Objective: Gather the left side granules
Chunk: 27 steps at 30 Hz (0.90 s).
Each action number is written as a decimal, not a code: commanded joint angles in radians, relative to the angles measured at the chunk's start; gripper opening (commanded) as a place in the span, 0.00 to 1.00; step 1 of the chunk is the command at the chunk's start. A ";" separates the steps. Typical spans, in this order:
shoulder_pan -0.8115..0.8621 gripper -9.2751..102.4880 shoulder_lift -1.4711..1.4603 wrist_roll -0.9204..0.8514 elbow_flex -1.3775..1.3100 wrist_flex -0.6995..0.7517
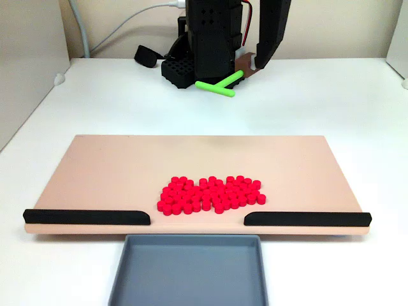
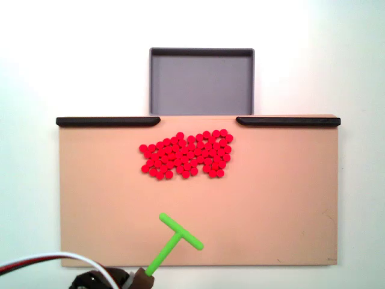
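The gripper (image 2: 144,274) clamps the green T-shaped stick (image 2: 178,239); an off-centre sweep could scatter the granules (image 2: 186,155) past the tray (image 2: 201,53).

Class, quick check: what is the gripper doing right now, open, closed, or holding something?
Gripper: closed on the green T-shaped stick, held above the board, clear of the red granules.

Granules (image 1: 210,194): glossy red plastic.
Board (image 1: 115,172): smooth matt beige.
Tray (image 2: 201,84): matt grey plastic.
Stick (image 2: 175,239): smooth green plastic.
Bench (image 1: 344,102): smooth white.
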 commanded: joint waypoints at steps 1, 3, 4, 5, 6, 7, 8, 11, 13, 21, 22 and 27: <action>-0.018 0.08 -0.043 0.109 -0.063 0.005; -0.031 0.08 -0.087 0.176 -0.095 0.005; -0.037 0.08 -0.104 0.206 -0.107 0.005; -0.043 0.08 -0.121 0.236 -0.123 0.005; -0.048 0.08 -0.137 0.268 -0.138 0.005; -0.051 0.08 -0.150 0.299 -0.156 0.005; -0.054 0.08 -0.164 0.333 -0.176 0.005; -0.066 0.08 -0.198 0.417 -0.225 0.006; -0.078 0.08 -0.218 0.468 -0.253 0.006; -0.120 0.08 -0.296 0.663 -0.364 0.006; -0.123 0.08 -0.305 0.683 -0.374 0.006; -0.138 0.08 -0.357 0.767 -0.425 0.006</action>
